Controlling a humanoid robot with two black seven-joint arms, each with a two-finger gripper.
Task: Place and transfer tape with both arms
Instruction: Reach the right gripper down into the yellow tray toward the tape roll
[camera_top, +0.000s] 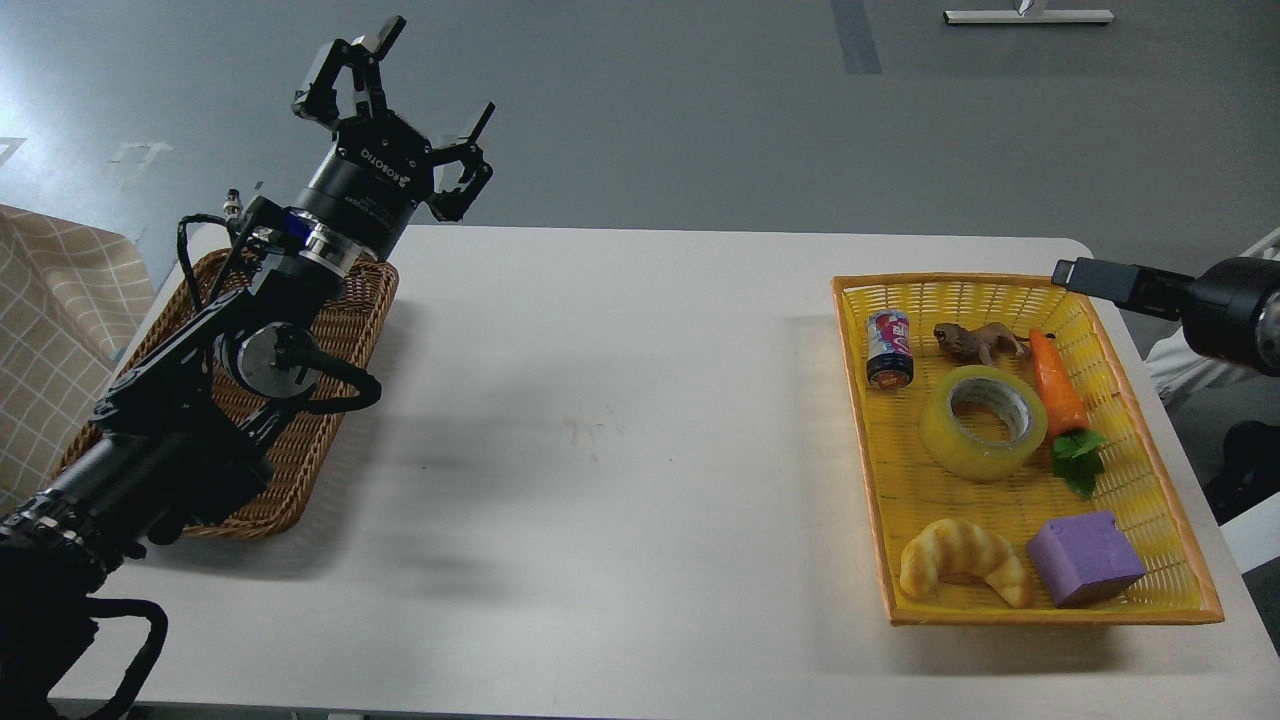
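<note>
In the yellow basket (1150, 470) at the right side of the desk (620, 420), the tape (984, 422) lies flat with its core opening facing up. It sits just beside the carrot (1060, 392), near the can (889, 348) and the toy animal (978, 341), with the croissant (962, 560) and the purple block (1085, 558) closer to the front rim.

The right claw (1085, 275) hangs over the basket's far right corner, apart from the tape; only a narrow dark tip shows, so whether it is spread or clenched cannot be determined. The left claw (410, 105) is raised above the wicker basket (300, 440) at the left, fingers spread and holding nothing.

Judged step: bring the right claw to the tape.

- Descend vertically over the roll. One finger inside the core and one outside the wall is likely the firmest grip.
- Choose the side of the roll facing the can; the carrot leaves little finger room on the other side.
- Lift clear of the basket rim before travelling sideways.

The desk surface between the two baskets carries nothing and offers wide room for a handover.
</note>
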